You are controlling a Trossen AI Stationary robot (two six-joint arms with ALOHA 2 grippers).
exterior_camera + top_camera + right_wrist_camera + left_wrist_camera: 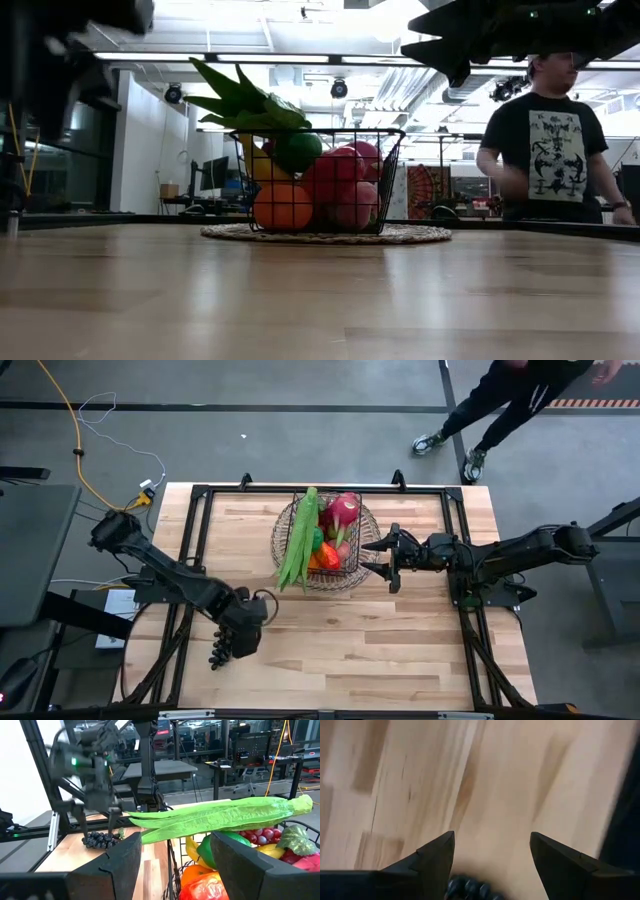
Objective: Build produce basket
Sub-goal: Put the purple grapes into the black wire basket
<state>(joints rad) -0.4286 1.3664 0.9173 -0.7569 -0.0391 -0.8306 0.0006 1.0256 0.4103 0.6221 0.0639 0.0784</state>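
Landmark: basket [326,543], one, dark wire mesh, standing on one round woven tray [415,235] toward the far middle of the wooden surface [400,650].

Left of basket, toward the near edge: left pincer [222,653], fingers apart, directly over one bunch of dark grapes [101,839] lying on the surface. Grapes well apart from basket. Whether the fingers touch the grapes: cannot tell.

In basket: long green beans [300,540] hanging over the left rim, one orange [283,207], one green pepper [298,150], one pink dragon fruit [343,510], one yellow banana [192,850], plus red pieces I cannot count.

Just right of basket: right pincer [383,558], fingers apart, empty, at the rim.

Beyond the surface: one person [548,140].
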